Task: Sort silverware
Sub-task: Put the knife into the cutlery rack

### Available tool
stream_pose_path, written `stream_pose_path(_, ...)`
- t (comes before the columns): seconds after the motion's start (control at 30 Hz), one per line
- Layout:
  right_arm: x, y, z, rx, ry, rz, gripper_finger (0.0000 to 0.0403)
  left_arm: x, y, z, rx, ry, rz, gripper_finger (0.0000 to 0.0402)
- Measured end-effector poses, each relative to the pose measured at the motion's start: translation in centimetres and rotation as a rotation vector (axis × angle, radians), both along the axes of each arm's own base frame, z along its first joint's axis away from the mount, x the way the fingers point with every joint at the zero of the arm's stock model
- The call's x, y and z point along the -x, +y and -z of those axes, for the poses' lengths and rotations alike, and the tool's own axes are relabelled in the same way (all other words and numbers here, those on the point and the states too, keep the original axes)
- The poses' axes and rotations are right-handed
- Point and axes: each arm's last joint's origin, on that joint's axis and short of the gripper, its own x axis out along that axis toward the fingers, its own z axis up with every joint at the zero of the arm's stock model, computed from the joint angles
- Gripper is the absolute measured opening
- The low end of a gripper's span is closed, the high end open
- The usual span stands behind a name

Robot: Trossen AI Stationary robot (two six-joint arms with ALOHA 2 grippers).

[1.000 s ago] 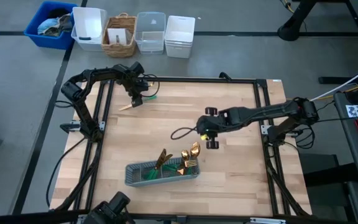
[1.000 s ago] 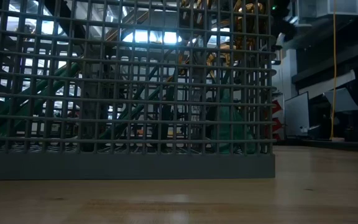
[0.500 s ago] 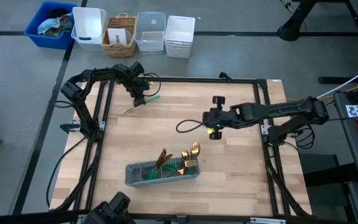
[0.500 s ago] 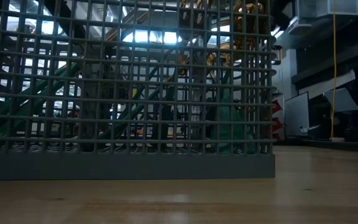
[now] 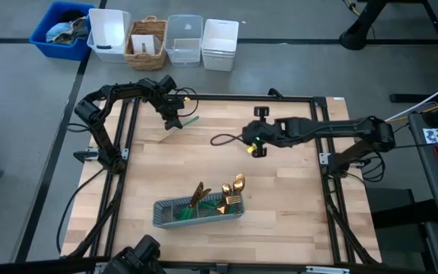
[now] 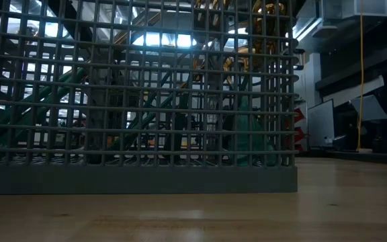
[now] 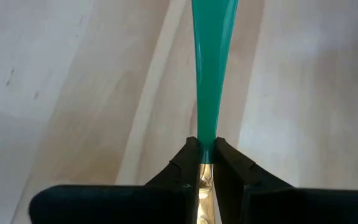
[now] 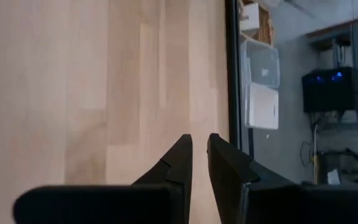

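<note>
- Left gripper (image 7: 206, 167) pinches 1 teal-handled utensil (image 7: 212, 74) at the neck, near the table's (image 5: 280, 198) far-left corner; its gold head sticks out past the fingers
- Right gripper (image 8: 199, 155) is nearly closed on nothing, over bare wood at the far middle
- Mesh tray (image 5: 167, 215) holding the other silverware (image 5: 230, 190) sits by the near edge, with open tabletop all around it

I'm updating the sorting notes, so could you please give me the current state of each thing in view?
Left gripper: fingers shut on a utensil, at the table's far left.
Utensil: held, teal handle pointing away from the fingers.
Right gripper: fingers nearly together, holding nothing, above mid-table.
Mesh tray: on the table, silverware standing in it.
</note>
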Motion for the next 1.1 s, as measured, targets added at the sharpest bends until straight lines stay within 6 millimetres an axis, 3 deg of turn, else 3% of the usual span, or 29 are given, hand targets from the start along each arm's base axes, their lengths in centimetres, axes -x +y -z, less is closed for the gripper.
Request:
stream_pose_path(0.2, -1.8, -2.1, 1.7, -0.037, 0.042, -0.116, 0.0053, -0.4, -0.3, 0.0, 0.004, -0.011, 0.016, 0.0019)
stream_pose_path(0.37, -3.3, -2.7, 2.9, -0.020, 0.047, -0.203, 0.0056, -0.9, -0.6, 0.0, -0.002, -0.016, 0.038, 0.0019)
stream_pose_path(0.77, -7.9, -3.2, 5.8, 0.135, -0.039, -0.375, 0.0164, -2.4, -1.7, -0.1, -0.016, -0.028, 0.097, 0.0024)
stream_pose_path(1.1, -9.9, -3.5, 8.6, 0.226, -0.003, -0.465, 0.0171, -4.2, -2.3, -0.3, -0.056, -0.133, 0.158, 0.0025)
